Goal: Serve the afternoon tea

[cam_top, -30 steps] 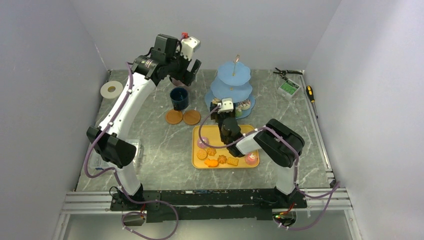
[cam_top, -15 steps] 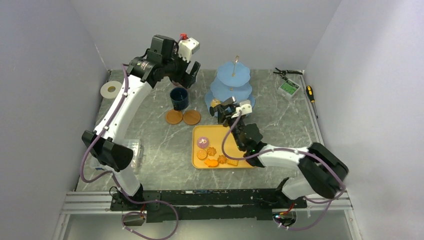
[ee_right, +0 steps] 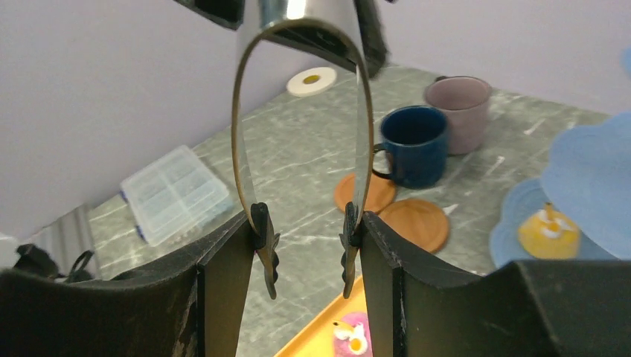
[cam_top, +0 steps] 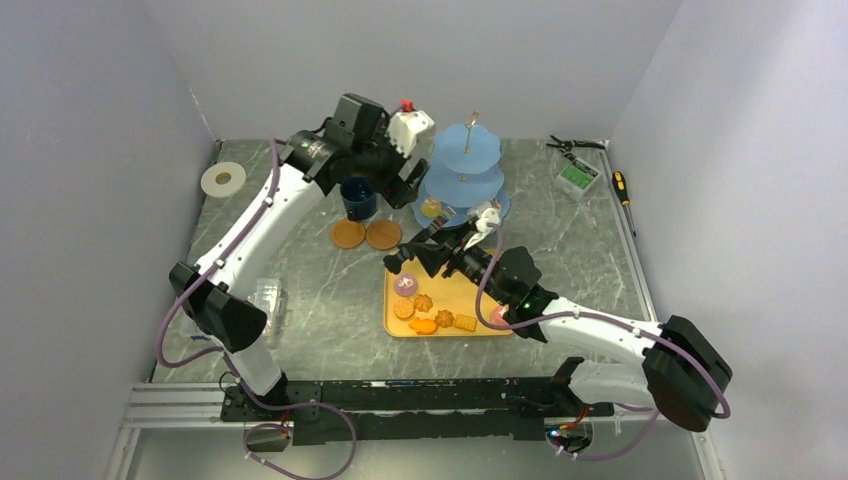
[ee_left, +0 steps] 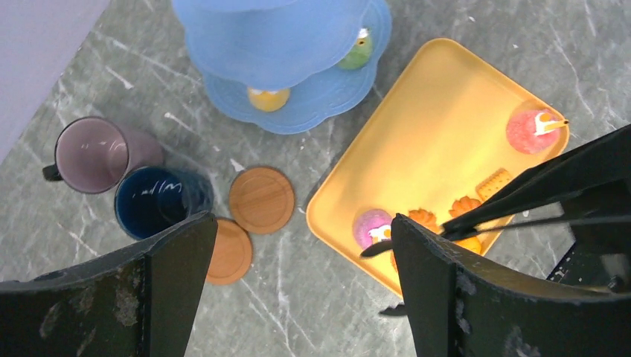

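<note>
Top external view. The right end effector [cam_top: 432, 258], pinching the black tongs [ee_right: 301, 13], has swung up from the bottom tier of the light-blue stand [cam_top: 465, 150]. It now hangs well above the yellow tray [ee_left: 439, 126], with the tong tips apart and empty above the purple cake [ee_left: 372, 227] at the tray's left edge. A yellow cake [ee_left: 268, 97] now sits on the bottom tier behind the tray, near a green one [ee_left: 359, 50]. This is judged a completed delivery, with the purple cake next. Still on the tray are the orange biscuits [cam_top: 432, 318] along its near edge and a pink cupcake [ee_left: 530, 128] at its near right corner. The left end effector [ee_left: 299, 238], fingers spread wide and holding nothing, has moved in to hover off the tray's rear left corner. There the brown coasters [ee_left: 261, 199] lie bare on the bench. The dark-blue mug [ee_left: 155, 201] and mauve mug [ee_left: 95, 152] stand further back-left of the tray, not yet on them. Possible obstruction: the left arm overhangs the route from tray to stand. A white tape roll [cam_top: 222, 179] and a clear box [cam_top: 265, 298] lie well left of the tray
</note>
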Action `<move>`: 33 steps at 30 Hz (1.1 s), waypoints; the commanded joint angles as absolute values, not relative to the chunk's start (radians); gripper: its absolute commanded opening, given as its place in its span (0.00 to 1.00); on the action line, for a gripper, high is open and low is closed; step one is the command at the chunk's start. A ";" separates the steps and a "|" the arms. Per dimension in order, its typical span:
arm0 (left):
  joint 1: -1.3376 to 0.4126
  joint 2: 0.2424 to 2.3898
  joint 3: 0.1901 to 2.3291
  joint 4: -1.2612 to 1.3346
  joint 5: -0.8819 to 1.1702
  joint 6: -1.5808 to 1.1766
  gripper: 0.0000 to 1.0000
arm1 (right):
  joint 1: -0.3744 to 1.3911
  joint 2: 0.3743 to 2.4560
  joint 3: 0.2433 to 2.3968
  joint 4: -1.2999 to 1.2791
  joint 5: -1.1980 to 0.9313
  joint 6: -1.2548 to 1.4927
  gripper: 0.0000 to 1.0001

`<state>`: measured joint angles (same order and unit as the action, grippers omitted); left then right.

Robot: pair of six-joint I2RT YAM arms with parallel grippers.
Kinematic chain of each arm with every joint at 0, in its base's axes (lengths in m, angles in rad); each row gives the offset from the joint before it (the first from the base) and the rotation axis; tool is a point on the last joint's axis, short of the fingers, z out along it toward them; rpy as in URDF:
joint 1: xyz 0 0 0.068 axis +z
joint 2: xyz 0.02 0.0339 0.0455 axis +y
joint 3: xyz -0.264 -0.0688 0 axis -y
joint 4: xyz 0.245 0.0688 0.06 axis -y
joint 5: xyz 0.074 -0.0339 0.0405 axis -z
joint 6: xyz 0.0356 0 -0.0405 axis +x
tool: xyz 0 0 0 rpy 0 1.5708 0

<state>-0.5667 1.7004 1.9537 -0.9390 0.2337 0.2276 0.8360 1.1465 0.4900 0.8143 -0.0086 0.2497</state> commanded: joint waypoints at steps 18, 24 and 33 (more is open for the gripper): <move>-0.733 1.630 1.911 -0.913 0.111 0.209 0.93 | 0.831 1.292 0.744 0.734 -0.150 0.250 0.54; -0.739 1.624 1.913 -0.899 0.034 0.236 0.93 | 0.828 1.269 0.735 0.706 -0.133 0.239 0.53; -0.700 1.629 1.992 -0.948 -0.108 0.242 0.93 | 0.829 1.162 0.651 0.513 -0.110 0.178 0.53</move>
